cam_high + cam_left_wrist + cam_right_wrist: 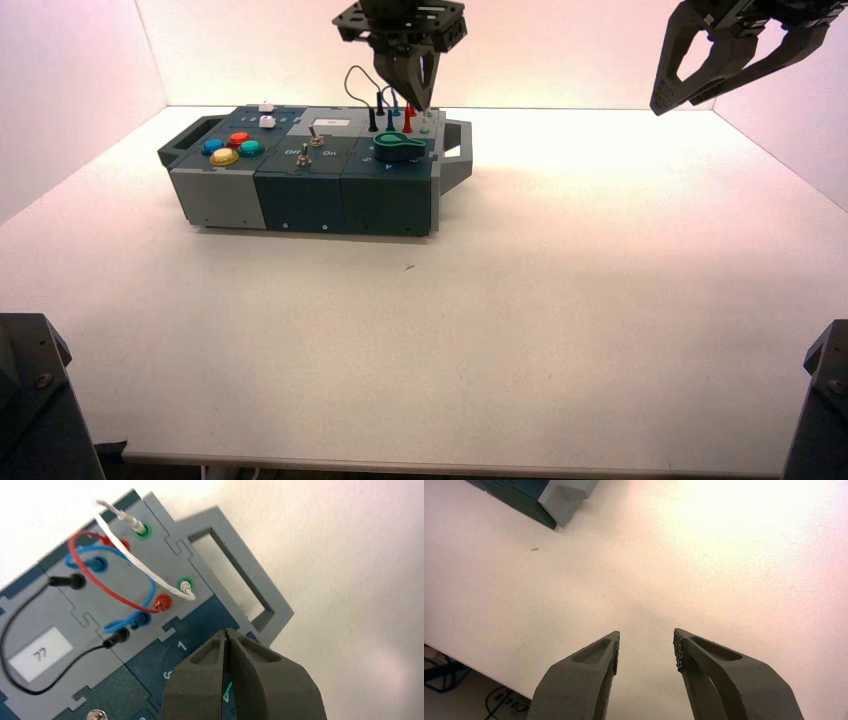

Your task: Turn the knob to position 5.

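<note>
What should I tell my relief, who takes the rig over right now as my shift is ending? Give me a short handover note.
Left hand: shut, holding nothing, above the far right part of the box, by the wires and knob.
Right hand: open and empty, idle over the table to the right of the box.
Knob: right end of the box, near side; no hand grips it.
Done: cannot be confirmed; the left hand hides most of the knob in its wrist view, so its setting is unreadable.
Left: check the setting, and turn it to 5 if it is not there.
</note>
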You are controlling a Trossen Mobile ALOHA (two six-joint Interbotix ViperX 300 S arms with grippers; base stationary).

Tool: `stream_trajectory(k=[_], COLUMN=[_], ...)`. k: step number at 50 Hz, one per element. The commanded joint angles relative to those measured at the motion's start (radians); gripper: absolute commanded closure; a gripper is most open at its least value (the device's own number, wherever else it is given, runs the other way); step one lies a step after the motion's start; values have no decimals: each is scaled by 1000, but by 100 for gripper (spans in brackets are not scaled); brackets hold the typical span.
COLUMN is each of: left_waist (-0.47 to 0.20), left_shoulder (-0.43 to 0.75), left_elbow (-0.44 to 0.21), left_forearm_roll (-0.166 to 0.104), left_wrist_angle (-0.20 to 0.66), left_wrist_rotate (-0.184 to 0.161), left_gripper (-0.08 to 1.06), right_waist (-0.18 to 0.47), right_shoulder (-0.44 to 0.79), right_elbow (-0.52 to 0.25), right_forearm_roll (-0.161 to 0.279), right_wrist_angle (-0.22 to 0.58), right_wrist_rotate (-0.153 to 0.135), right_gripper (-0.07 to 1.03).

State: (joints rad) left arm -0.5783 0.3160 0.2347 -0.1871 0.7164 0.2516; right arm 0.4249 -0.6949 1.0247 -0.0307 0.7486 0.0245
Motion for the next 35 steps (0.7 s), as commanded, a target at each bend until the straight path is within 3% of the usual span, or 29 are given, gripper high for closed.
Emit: stream_trajectory(k=[1, 21, 35], left_waist=[-9, -48, -61], left_shoulder=[-8, 37, 20], left_elbow=[-18, -6, 67], left_forearm_roll=[-2, -2, -2], left_wrist_angle=[2, 23, 15], left_wrist_rotate=[9, 9, 2], left_gripper=[101, 101, 101], right_waist=[5, 5, 5], right_shoulder=[-3, -3, -2], right_elbow=[-18, -18, -18], right_forearm_roll=[2, 2, 2], right_wrist_angle=[-5, -5, -5], right_wrist_rotate=[-2, 0, -2], right_gripper=[39, 39, 39])
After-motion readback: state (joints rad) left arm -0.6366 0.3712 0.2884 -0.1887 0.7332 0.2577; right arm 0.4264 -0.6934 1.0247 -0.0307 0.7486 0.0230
